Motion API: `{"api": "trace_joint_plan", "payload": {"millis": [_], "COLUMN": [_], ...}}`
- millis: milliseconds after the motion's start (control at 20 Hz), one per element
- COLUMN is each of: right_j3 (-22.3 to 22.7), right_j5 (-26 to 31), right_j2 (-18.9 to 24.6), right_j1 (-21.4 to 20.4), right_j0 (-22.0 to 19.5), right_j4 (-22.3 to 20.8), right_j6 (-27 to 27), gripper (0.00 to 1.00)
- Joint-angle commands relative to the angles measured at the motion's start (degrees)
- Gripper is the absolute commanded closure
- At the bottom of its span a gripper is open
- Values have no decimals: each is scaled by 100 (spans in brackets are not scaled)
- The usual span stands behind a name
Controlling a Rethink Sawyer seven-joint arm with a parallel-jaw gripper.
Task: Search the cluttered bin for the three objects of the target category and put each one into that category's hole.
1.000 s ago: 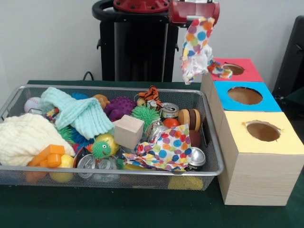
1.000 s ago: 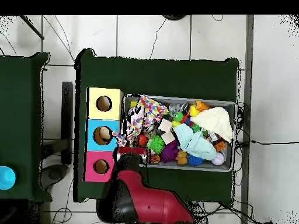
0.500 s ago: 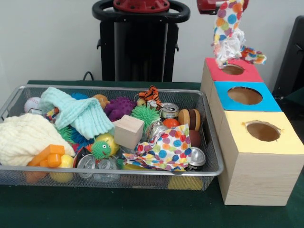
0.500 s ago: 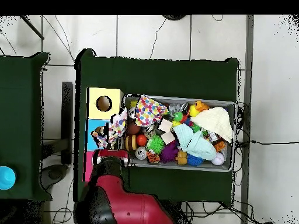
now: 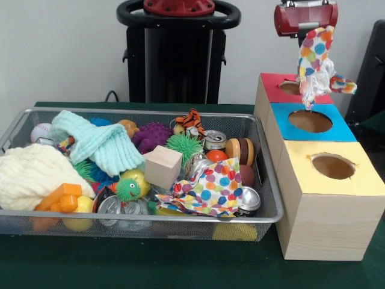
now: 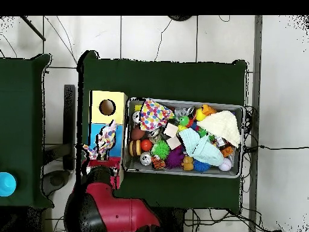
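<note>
the gripper (image 5: 308,27) has carried the polka-dot cloth (image 5: 315,63), pinched and dangling below it, sideways from the bin's edge to above the blue hole (image 5: 310,121); release looks imminent.

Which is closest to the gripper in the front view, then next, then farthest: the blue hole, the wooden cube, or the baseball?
From the gripper:
1. Blue hole, just below it.
2. Wooden cube, mid-bin.
3. Baseball, the bin's far left corner.
</note>
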Motion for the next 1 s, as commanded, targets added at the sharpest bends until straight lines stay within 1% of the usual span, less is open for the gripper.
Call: {"api": "trace_joint_plan", "payload": {"millis": [50, 150, 250, 300, 450, 650, 800, 1000], "right_j3": [-750, -837, -948, -1004, -1187, -1614, -1996, -2356], "right_j5": [-548, -574, -430, -295, 201, 1027, 1665, 2140], "right_j2": [137, 85, 12, -1, -242, -816, -1181, -1289], "right_j1": [785, 848, 833, 847, 841, 854, 957, 1082], "right_j0": [-49, 29, 113, 146, 400, 890, 1202, 1335], "right_j4": [327, 407, 528, 590, 877, 1196, 1231, 1024], "right_j6": [1427, 1398, 1293, 1247, 963, 357, 115, 207], "gripper": [100, 100, 100, 100, 100, 100, 100, 100]}}
